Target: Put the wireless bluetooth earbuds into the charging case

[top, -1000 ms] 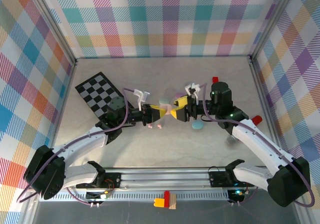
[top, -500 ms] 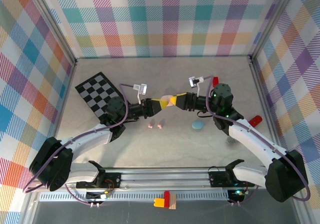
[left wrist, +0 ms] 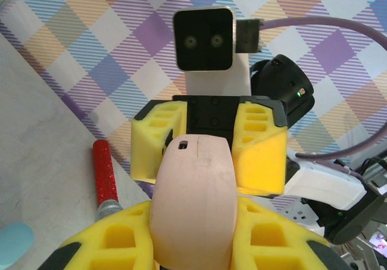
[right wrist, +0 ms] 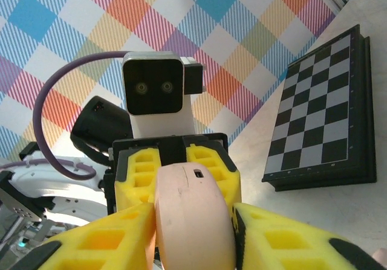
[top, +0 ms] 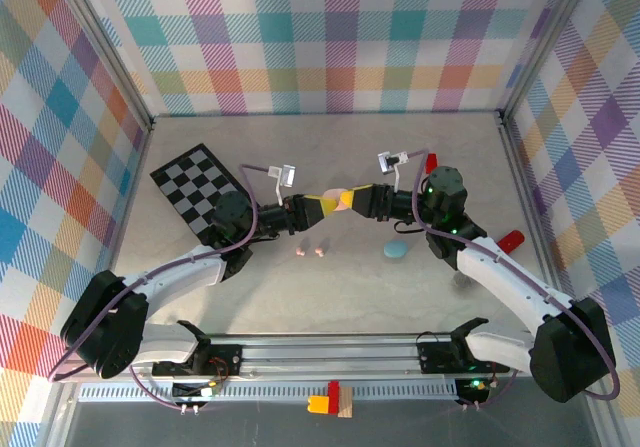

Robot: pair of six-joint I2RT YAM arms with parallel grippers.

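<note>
Pink charging case (left wrist: 192,203) gripped from both ends.
Keep your right gripper clamped; let the left gripper, seemingly clamped too, release it.

A pink case (top: 338,199) between left gripper (top: 324,204) and right gripper (top: 353,201), two pink earbuds (top: 300,252) on table (top: 330,147) nearby.

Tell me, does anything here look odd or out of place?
Yes. The left hand and right hand both clasp one pink case in mid-air, like a tug-of-war, while two tiny pink earbuds lie loose on the table nearby instead of inside a case.
</note>
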